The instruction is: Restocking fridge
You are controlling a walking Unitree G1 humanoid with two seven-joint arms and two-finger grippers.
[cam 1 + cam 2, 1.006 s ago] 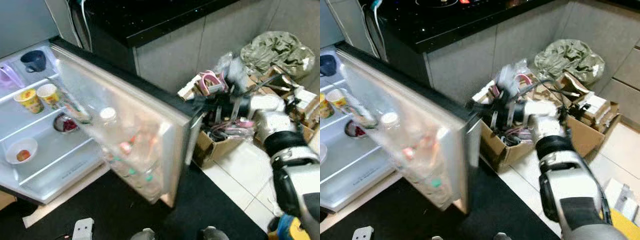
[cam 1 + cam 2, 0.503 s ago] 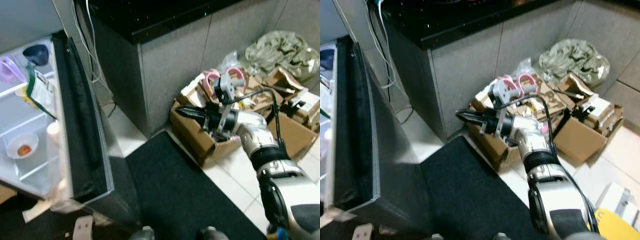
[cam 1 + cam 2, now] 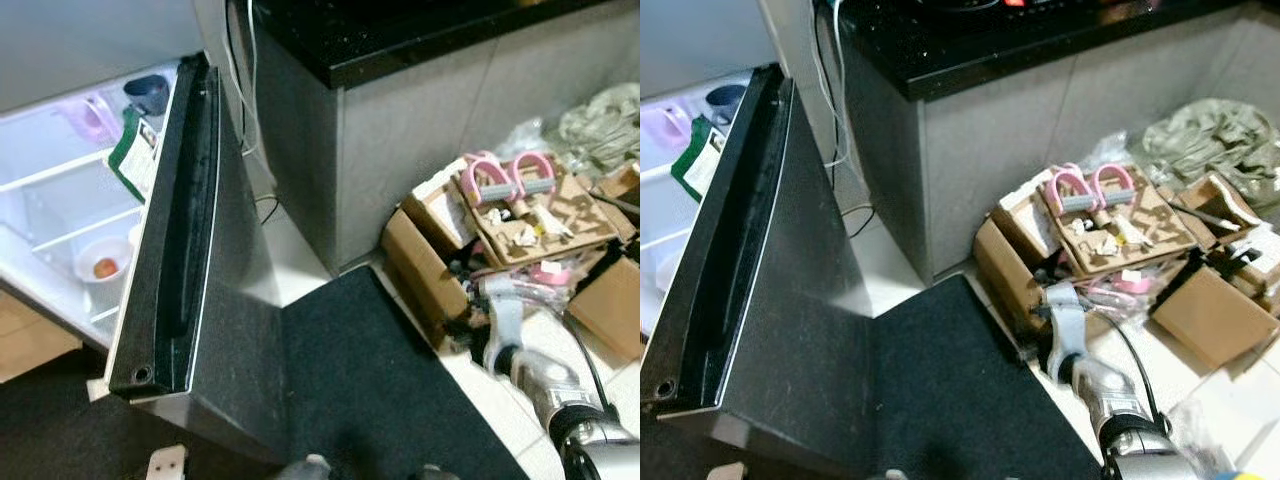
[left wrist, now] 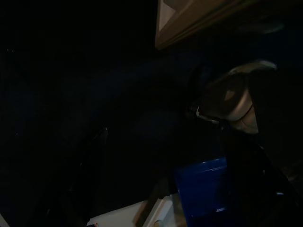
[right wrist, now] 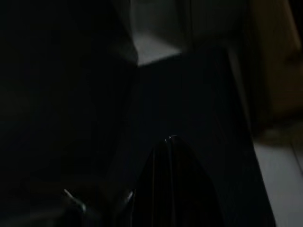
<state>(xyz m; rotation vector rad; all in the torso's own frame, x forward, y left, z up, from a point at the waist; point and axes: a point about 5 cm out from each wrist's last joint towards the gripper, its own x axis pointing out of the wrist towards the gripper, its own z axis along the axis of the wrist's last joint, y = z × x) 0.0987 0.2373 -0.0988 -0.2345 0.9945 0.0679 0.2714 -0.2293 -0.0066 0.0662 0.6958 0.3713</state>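
One fridge door [image 3: 185, 270] stands between me and the lit shelves, swung partly across the opening, so I judge the step in hand is closing up, or reaching again for the door. Inside the fridge [image 3: 70, 215], behind the door, I see a white bowl [image 3: 103, 270] with something red, a green packet [image 3: 133, 155] and a dark cup [image 3: 148, 92]. My right tool [image 5: 171, 189] hangs low beside the cardboard boxes [image 3: 1110, 235], over the black mat [image 3: 380, 390], its fingers pressed together and gripping nothing. My left tool is in deep shade; I cannot tell its state. Next I should bring the right tool to the door's free edge. The mat gives open room; the boxes crowd the far side.
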